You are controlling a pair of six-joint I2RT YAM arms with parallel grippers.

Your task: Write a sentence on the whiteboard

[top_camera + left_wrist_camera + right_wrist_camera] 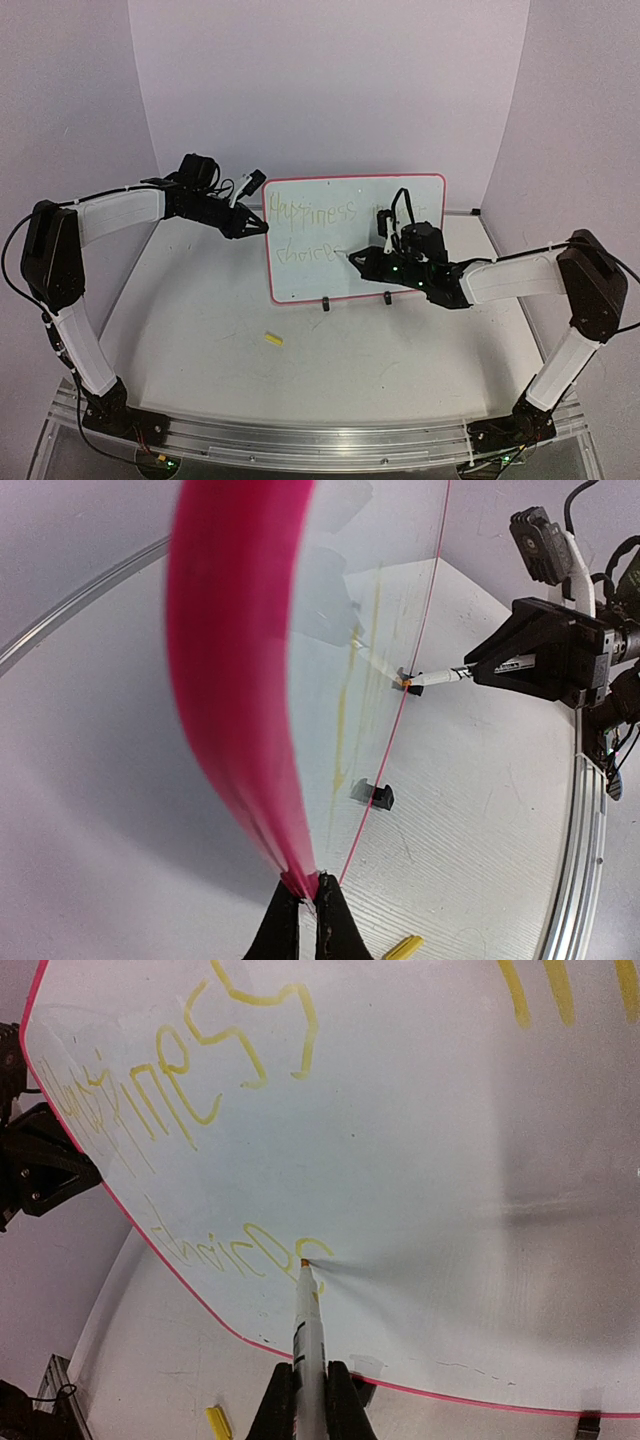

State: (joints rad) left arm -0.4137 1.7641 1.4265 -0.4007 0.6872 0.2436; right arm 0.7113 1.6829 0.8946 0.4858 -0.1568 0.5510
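Note:
The whiteboard (330, 283) stands upright at mid-table, white with a thin red-pink border. On it is the sentence (313, 213) in faint yellow-green strokes, two lines, partly hidden by my right arm. My left gripper (262, 226) is shut on the board's left edge (235, 660), its jaws (309, 888) pinching the red rim. My right gripper (358, 258) is shut on a white marker (307, 1315). The marker's tip touches the board at the end of the lower line of the sentence (215, 1070). The left wrist view shows that marker (435, 678) against the board face.
A small yellow cap (272, 339) lies on the table in front of the board, also seen as a yellow cap (218, 1422) by my right fingers. Two black clip feet (324, 304) hold the board's bottom edge. Pale walls enclose the table on three sides.

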